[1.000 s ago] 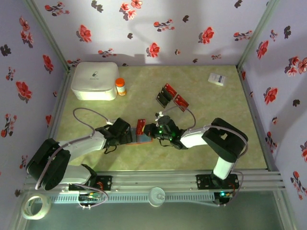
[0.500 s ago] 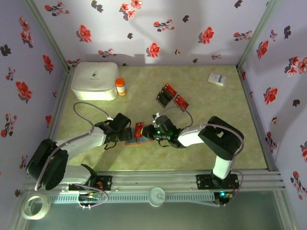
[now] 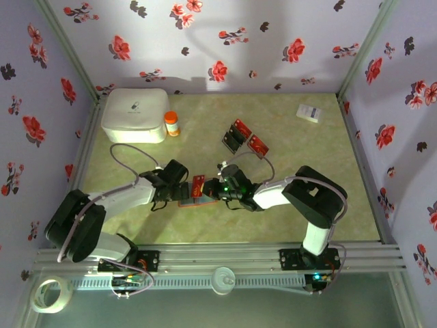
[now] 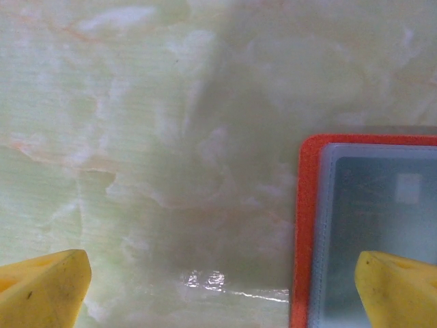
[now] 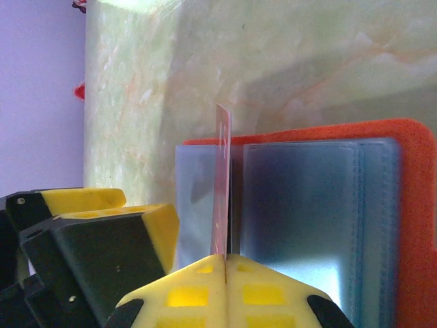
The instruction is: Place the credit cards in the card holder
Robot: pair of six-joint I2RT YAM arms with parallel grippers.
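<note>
Jaws of the right gripper [image 5: 225, 263] pinch a red credit card [image 5: 222, 178] on edge, its long axis running six to twelve o'clock, poised over the fold of the open card holder [image 5: 307, 205], with blue-grey sleeves at three o'clock. At nine o'clock the left gripper [image 4: 218, 287], jaws spread wide, straddles the holder's edge, likely the nearer arm to steady it. More credit cards [image 3: 239, 137] wait at one o'clock on the marbled green table [image 3: 205, 116], floral walls [image 3: 225, 48] all round.

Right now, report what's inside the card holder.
Bluish-grey clear sleeves line the card holder; the right hand pinches a red card upright between them. Its fingers hide the card's lower edge.
</note>
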